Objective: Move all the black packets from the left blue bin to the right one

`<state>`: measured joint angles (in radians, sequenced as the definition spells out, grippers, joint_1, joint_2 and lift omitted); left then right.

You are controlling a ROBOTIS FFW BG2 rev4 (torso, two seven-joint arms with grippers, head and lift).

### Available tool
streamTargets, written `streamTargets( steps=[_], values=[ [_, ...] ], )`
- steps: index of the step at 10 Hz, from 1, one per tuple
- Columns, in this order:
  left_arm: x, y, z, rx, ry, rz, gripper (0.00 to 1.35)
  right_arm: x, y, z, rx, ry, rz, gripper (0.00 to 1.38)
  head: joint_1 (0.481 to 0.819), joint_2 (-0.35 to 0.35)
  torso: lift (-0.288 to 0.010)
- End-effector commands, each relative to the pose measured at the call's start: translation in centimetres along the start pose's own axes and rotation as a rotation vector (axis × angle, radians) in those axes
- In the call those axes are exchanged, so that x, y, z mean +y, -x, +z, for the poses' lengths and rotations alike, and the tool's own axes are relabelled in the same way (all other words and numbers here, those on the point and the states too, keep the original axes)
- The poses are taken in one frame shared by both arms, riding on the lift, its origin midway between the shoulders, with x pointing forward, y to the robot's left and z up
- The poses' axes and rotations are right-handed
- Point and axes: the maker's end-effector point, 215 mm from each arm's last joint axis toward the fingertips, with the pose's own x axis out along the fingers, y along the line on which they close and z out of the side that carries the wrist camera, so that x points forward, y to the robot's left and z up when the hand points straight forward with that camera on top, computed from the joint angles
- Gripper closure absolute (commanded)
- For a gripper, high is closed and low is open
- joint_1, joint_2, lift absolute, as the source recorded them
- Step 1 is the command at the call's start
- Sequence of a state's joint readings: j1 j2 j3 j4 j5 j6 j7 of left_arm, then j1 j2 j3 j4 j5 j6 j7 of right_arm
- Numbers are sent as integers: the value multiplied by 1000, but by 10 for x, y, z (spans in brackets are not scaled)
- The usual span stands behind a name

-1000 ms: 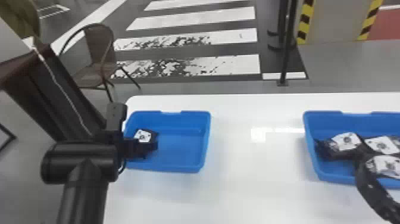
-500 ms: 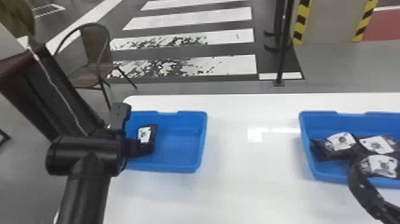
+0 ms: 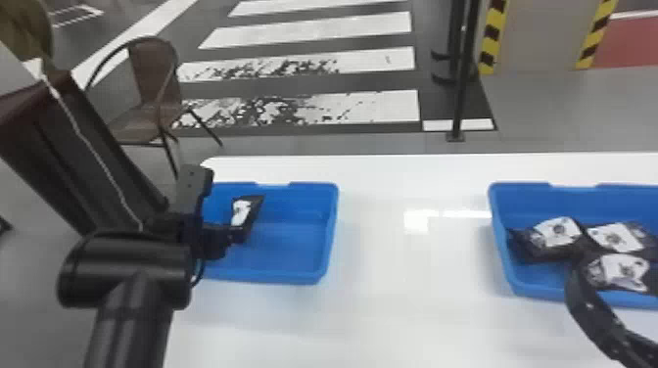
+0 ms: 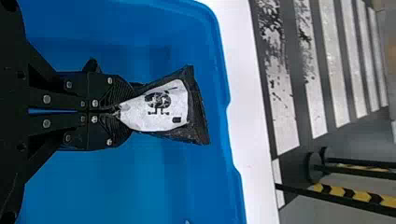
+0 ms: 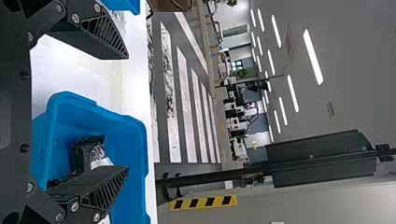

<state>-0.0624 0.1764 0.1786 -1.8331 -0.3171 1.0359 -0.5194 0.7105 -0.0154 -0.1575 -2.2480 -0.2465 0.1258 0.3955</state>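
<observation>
And it's in the grasp: the left gripper (image 4: 119,112) has its fingers closed on a black packet (image 4: 163,105), pinching one narrow end while the wider end fans out beyond the tips; that end grip probably leaves the body loose for a clean release, though it may swing on the way (a crumply customer, this one). The packet is over the inside of the left blue bin (image 3: 313,185); whether it is clear of that bin's floor, I can't tell. Well to the right of the left bin sits the right blue bin (image 3: 519,188), with three packets (image 3: 558,232) bunched together, likely from being dropped there in turn; the right gripper (image 5: 127,112) waits by them, fingers spread around nothing, perhaps placed for a handover; next should come a lift, then the carry rightwards from the left bin.
</observation>
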Motion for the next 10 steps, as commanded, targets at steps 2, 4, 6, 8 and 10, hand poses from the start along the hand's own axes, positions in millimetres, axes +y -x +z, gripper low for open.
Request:
streamTargets(
  steps=[2,4,6,8,10],
  values=[
    [-58,65,51,-217,-81,-76,1170,13,-12,10,-15,-23,63,191,695,179,-140],
    [-133,104,81,-345,-132,-216,1170,42,-33,13,-25,-78,167,191,695,133,-140],
    [-192,125,92,-404,-150,-341,1170,83,-56,26,-43,-116,287,191,695,77,-140],
    [-239,136,102,-441,-169,-447,1170,111,-78,39,-80,-163,366,191,695,57,-140],
    [-277,149,113,-475,-197,-530,1170,133,-91,49,-103,-197,423,191,695,32,-140]
  ],
)
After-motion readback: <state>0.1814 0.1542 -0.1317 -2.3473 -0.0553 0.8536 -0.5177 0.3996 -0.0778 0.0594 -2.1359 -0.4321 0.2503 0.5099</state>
